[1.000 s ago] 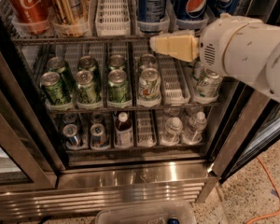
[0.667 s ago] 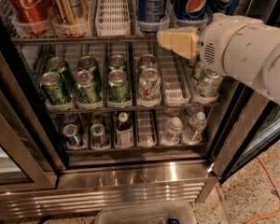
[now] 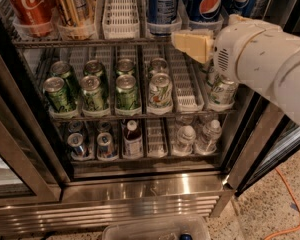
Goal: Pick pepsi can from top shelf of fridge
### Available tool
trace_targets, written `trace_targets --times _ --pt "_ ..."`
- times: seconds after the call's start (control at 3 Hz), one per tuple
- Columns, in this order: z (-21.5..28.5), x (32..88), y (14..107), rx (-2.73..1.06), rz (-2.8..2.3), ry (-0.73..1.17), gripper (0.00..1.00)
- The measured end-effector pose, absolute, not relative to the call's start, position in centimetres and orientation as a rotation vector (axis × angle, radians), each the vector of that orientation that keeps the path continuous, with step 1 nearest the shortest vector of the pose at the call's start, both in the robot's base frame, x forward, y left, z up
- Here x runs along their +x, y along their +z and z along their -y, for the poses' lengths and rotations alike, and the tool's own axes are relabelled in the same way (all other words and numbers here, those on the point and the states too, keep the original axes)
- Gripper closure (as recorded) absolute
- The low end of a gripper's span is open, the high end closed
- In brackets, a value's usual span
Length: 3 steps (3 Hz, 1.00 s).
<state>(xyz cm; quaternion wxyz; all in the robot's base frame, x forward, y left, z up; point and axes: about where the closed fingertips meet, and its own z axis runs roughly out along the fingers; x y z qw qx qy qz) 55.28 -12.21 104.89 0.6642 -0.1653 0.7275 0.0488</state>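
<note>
Pepsi can (image 3: 208, 6) seen on top shelf (image 3: 90, 42) of fridge (image 3: 140, 186), toward right end, its upper part cut off by frame edge. Tan pincer (image 3: 187, 44) held at shelf's front rail, just below can; its opening cannot be told.

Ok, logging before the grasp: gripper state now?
Gripper: cannot be told; it is at the front rail of the chrome wire top shelf, below the dark blue aluminium pepsi can.

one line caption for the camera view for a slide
Robot hand at the top shelf rail of the fridge, just below the pepsi can
</note>
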Motion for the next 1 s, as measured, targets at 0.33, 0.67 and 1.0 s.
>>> trace_targets --times 0.33,0.67,1.0 --pt "13.2 55.5 104.6 -0.339 -1.631 0.093 0.25" --pt "14.2 55.7 104.3 -0.286 -1.615 0.083 0.24" --pt "14.5 56.1 104.3 -0.233 -1.595 0.088 0.24"
